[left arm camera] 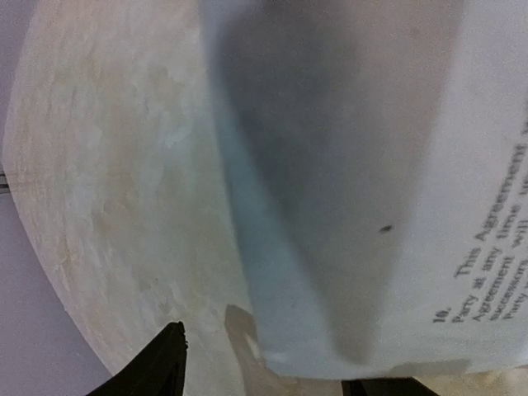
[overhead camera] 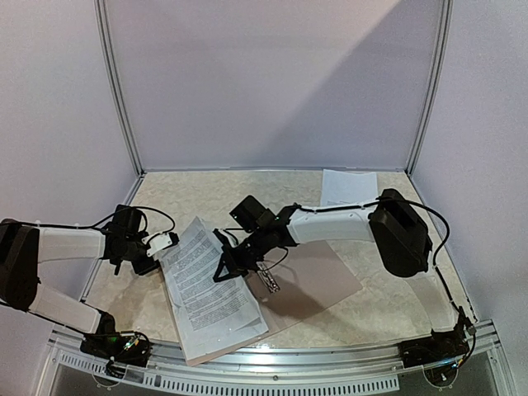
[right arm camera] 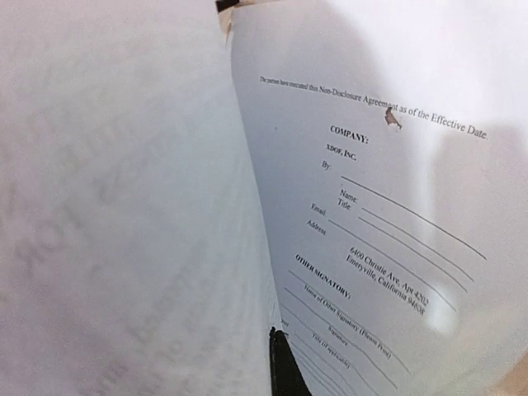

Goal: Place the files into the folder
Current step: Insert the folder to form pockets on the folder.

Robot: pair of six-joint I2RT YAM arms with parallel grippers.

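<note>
Stacked files (overhead camera: 216, 301) are lying on the folder (overhead camera: 326, 276) near the table's (overhead camera: 206, 194) front edge; the left gripper (overhead camera: 169, 242) is hovering open-jawed around their far-left corner; the right gripper (overhead camera: 224, 268) is clamping tight, seemingly pinching a sheet's right edge; one loose sheet (overhead camera: 348, 186) is lying far right.

files (overhead camera: 210, 297) on folder (overhead camera: 326, 276), left leaf, another sheet (overhead camera: 348, 186) behind, far right

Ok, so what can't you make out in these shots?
Top view: the files cover most of the folder's left leaf; their print is too small.
Right wrist view: sheets fill the frame, so whether the right gripper pinches one is unclear.
Left wrist view: a blurred sheet hides most of one left gripper finger.
</note>
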